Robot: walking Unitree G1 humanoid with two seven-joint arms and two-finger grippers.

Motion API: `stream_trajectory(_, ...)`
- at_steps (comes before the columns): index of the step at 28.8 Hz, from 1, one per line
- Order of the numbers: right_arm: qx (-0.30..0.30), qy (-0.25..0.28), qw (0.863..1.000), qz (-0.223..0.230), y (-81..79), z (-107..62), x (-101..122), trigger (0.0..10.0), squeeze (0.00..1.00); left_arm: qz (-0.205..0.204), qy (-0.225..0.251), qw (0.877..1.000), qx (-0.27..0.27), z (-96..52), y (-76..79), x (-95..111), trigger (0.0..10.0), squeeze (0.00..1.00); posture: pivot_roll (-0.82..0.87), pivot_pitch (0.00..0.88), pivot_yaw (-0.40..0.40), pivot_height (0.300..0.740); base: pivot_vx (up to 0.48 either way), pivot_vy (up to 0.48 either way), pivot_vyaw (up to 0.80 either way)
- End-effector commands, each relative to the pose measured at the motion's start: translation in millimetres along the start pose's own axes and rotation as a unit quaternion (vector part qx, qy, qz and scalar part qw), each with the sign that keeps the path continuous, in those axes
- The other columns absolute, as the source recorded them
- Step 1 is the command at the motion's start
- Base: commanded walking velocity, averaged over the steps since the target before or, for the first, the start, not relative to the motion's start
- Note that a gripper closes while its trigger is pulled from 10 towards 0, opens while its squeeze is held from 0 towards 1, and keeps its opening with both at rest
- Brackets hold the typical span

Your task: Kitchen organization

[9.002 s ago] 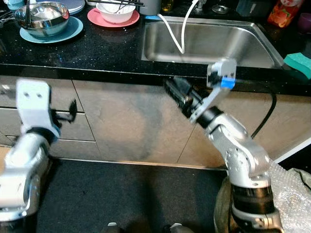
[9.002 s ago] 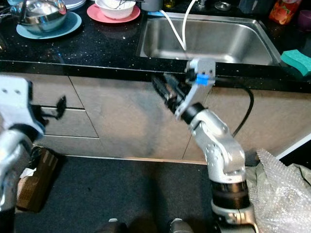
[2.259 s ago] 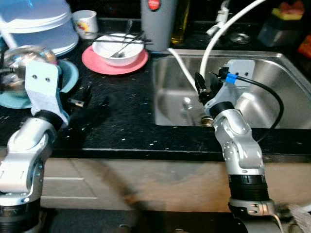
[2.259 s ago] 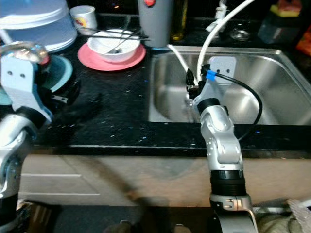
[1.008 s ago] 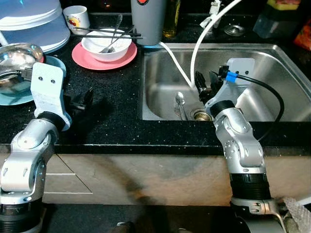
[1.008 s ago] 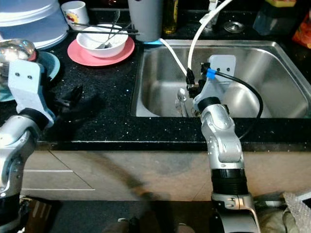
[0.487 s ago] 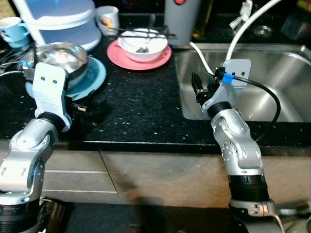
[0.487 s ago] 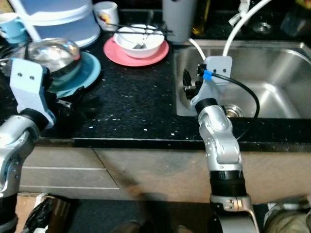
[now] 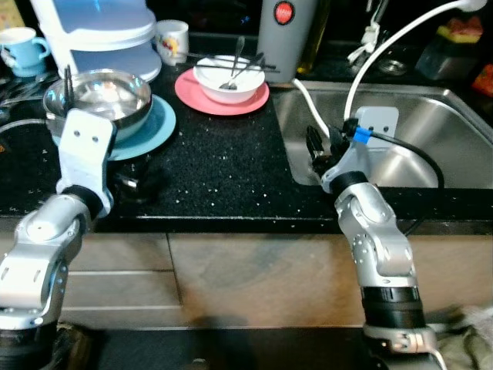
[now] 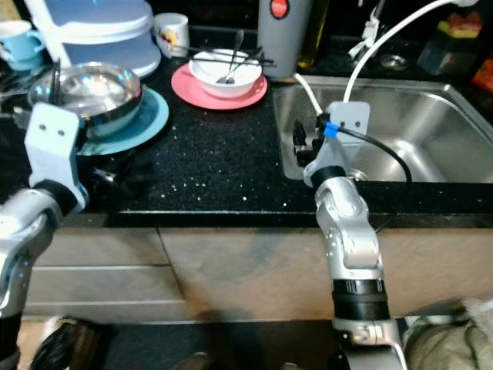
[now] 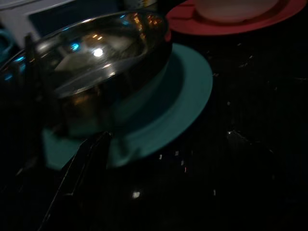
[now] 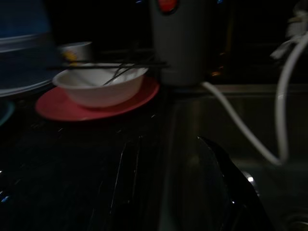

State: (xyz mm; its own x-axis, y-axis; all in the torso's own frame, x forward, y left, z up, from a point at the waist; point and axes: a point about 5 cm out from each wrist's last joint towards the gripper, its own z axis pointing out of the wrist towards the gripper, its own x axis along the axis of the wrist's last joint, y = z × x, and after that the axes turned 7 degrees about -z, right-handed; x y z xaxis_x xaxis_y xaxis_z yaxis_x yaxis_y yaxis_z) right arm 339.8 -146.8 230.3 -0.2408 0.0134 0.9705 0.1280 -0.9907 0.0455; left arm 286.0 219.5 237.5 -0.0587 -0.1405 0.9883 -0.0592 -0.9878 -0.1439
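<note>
Hovering at the sink's edge, right gripper — fingers parted, empty | left gripper low by teal plate, finger state untellable | white bowl with chopsticks at 12 o'clock | risk — a sweeping arm could topple the steel bowl.

A white hose arcs over the sink beside cabinet drawers.
</note>
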Motion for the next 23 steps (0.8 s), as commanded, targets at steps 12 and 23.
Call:
stream_trajectory(12,-0.003,-0.005,1.000,0.002,2.3,-1.7,-1.9,10.0,0.00,-0.009,-0.002,1.000,0.004,-1.0,0.1,-0.2,10.0,0.00,0.07,0.108,-0.005,0.740,0.000,0.000,0.00)
stream_trajectory(23,0.009,-0.001,1.000,0.018,-0.7,1.9,1.6,10.0,0.00,-0.005,0.008,0.999,0.041,1.0,-8.3,2.1,10.0,0.00,0.08,0.111,-0.009,0.740,0.000,0.000,0.00)
